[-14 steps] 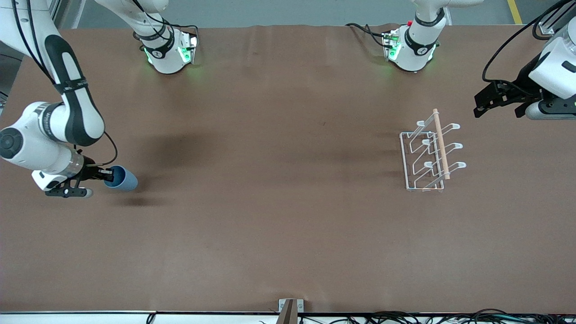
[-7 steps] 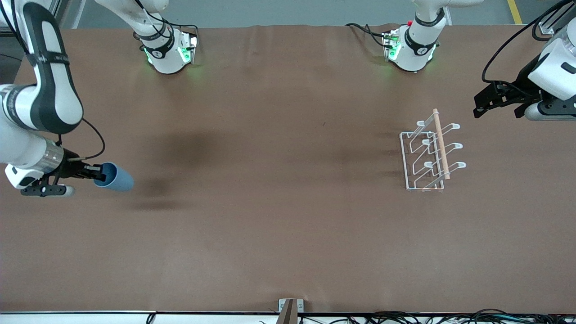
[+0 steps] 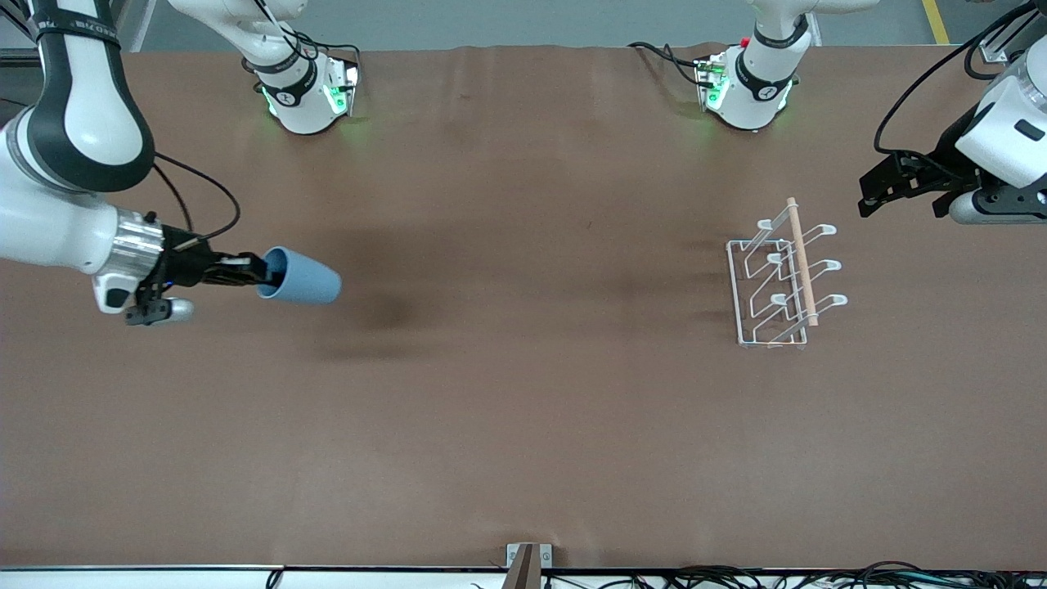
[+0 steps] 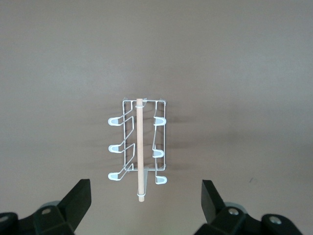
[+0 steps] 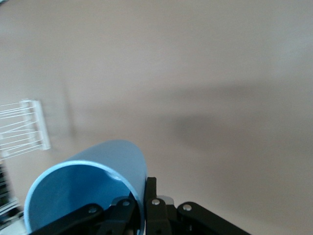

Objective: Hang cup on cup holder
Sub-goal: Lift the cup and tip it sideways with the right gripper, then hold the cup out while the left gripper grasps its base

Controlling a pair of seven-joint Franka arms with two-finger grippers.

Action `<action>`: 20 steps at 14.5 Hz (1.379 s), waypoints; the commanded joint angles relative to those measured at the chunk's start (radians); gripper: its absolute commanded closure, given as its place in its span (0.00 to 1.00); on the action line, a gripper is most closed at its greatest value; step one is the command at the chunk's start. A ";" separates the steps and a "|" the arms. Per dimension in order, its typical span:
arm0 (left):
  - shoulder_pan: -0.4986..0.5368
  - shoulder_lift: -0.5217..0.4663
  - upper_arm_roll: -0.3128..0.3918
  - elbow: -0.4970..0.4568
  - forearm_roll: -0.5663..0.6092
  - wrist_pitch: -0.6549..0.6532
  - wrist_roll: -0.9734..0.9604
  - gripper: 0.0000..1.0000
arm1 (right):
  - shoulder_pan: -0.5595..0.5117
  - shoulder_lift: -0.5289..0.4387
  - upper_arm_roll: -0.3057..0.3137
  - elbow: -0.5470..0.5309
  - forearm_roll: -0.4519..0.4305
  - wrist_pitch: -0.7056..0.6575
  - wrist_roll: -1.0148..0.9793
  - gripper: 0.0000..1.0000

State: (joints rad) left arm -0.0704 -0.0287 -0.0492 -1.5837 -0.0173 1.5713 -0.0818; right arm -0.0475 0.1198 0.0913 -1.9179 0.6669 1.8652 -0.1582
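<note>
— Right end effector (image 3: 249, 271)?
— Clamped on the rim of the light-blue cup (image 3: 299, 278), carried on its side above the worktop (image 3: 523, 425) at the right arm's end.
— Left end effector (image 4: 145, 201)?
— Waiting wide open, empty, above the white wire cup holder (image 3: 781, 278) at the left arm's end.
— Advice for the carry?
— Probably best kept level and high, mouth lined up with a prong before lowering.

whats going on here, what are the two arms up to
The right pincer is shut on the rim of a light-blue cup, carrying it on its side in the air over the right arm's end of the table. The white wire cup holder stands with nothing on its prongs at the left arm's end. The left pincer waits open beside it.
</note>
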 commanded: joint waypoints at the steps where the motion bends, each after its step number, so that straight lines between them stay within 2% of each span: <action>1: 0.003 0.000 -0.003 0.005 0.003 0.003 0.078 0.01 | 0.066 -0.014 -0.005 -0.030 0.162 -0.029 -0.014 0.99; 2: 0.001 0.000 -0.003 0.007 0.005 0.003 0.115 0.01 | 0.096 -0.012 -0.005 -0.032 0.199 -0.031 -0.012 0.99; 4: 0.003 0.001 -0.003 0.020 0.004 0.003 0.335 0.01 | 0.130 -0.005 -0.004 -0.035 0.268 -0.052 -0.012 0.99; 9: -0.052 0.016 -0.015 0.054 -0.059 -0.004 0.713 0.00 | 0.228 0.018 -0.005 -0.073 0.538 -0.087 -0.014 0.99; 10: -0.064 0.016 -0.015 0.054 -0.084 -0.007 0.747 0.00 | 0.244 0.024 -0.004 -0.073 0.557 -0.092 -0.012 0.99; 13: -0.084 0.035 -0.020 0.054 -0.267 -0.040 0.760 0.00 | 0.325 0.061 -0.005 -0.073 0.673 -0.097 -0.012 0.99; 16: -0.146 0.052 -0.122 0.057 -0.294 -0.048 0.760 0.00 | 0.362 0.086 -0.004 -0.072 0.739 -0.097 -0.014 0.99; 18: -0.158 0.100 -0.199 0.068 -0.311 -0.044 0.758 0.00 | 0.391 0.096 -0.005 -0.072 0.790 -0.092 -0.014 0.99; 20: -0.161 0.134 -0.242 0.082 -0.377 -0.040 0.748 0.00 | 0.403 0.106 -0.005 -0.072 0.798 -0.090 -0.018 0.98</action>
State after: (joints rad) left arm -0.2384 0.0557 -0.2640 -1.5494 -0.3445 1.5455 0.6601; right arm 0.3391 0.2242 0.0953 -1.9835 1.4277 1.7760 -0.1621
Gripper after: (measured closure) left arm 0.000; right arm 0.956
